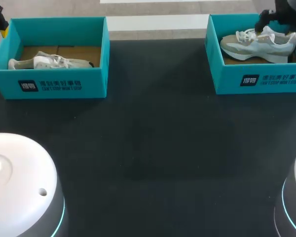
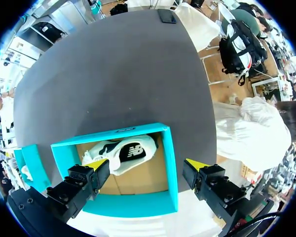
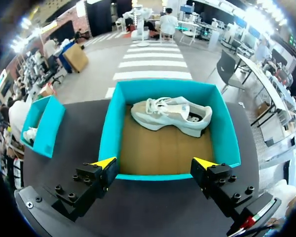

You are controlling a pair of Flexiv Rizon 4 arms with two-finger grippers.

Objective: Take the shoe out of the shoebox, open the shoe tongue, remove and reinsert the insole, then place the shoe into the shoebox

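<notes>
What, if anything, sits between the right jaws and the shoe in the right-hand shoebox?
Nothing visible. The right jaws stand open over the near wall of the shoebox. The shoe lies toward the far wall, with only bare cardboard floor between. The box has no lid on.

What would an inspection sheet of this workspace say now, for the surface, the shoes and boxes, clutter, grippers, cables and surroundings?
Surface: dark table.
Job's things: left shoebox, open, holds the left shoe, pale, standing on its sole. The right shoebox, open, holds the right shoe, also pale.
Clutter: small dark flat thing at the table's edge, too small to identify.
Grippers: left gripper open above the left shoebox, holding nothing. The right gripper is open at the right shoebox, holding nothing.
Cables: nothing seen on the table.
Surroundings: two white arm bases at the near edge. Nobody reaches over the table.
</notes>
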